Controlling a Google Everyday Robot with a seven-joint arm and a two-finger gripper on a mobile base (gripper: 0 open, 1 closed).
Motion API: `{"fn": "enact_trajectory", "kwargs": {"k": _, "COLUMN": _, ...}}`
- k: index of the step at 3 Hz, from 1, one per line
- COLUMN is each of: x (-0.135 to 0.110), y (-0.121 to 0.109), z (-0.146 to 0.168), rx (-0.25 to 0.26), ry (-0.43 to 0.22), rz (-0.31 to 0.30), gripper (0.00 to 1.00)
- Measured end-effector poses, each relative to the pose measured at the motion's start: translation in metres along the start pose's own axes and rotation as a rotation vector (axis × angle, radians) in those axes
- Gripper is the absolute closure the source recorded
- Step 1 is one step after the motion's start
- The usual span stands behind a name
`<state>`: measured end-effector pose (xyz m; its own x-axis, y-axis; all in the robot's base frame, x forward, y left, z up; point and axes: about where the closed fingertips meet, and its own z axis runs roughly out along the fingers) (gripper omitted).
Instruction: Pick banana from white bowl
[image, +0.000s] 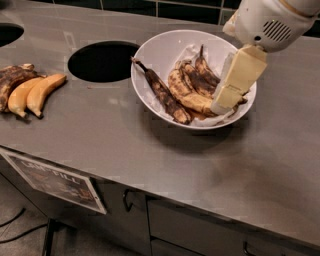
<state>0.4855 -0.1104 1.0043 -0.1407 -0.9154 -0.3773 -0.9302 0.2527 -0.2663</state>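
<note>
The white bowl (155, 52) sits on the grey steel counter, right of centre. In it lies the banana cluster (192, 87), yellow with heavy brown-black blotches, its dark stem pointing to the back. A single slim, almost black banana (162, 93) lies at the cluster's left. My gripper (221, 104), cream-coloured under a white wrist housing (270, 20), reaches down from the upper right over the bowl's right side. Its tip is above the right end of the cluster and hides part of it.
A round hole (102, 61) opens in the counter left of the bowl, with another (7, 34) at the far left. Smooth orange-yellow bananas (35, 94) and dark ones (12, 77) lie at the left edge. A label (55, 181) hangs on the cabinet front.
</note>
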Motion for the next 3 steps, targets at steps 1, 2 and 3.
{"fn": "enact_trajectory", "kwargs": {"k": 1, "x": -0.004, "y": 0.004, "z": 0.012, "rx": -0.025, "ry": -0.007, "rz": 0.003, "gripper": 0.00}}
{"fn": "enact_trajectory", "kwargs": {"k": 2, "x": -0.005, "y": 0.006, "z": 0.026, "rx": -0.050, "ry": -0.008, "rz": 0.010, "gripper": 0.00}}
{"fn": "enact_trajectory", "kwargs": {"k": 3, "x": -0.006, "y": 0.009, "z": 0.040, "rx": -0.072, "ry": 0.000, "rz": 0.014, "gripper": 0.00}}
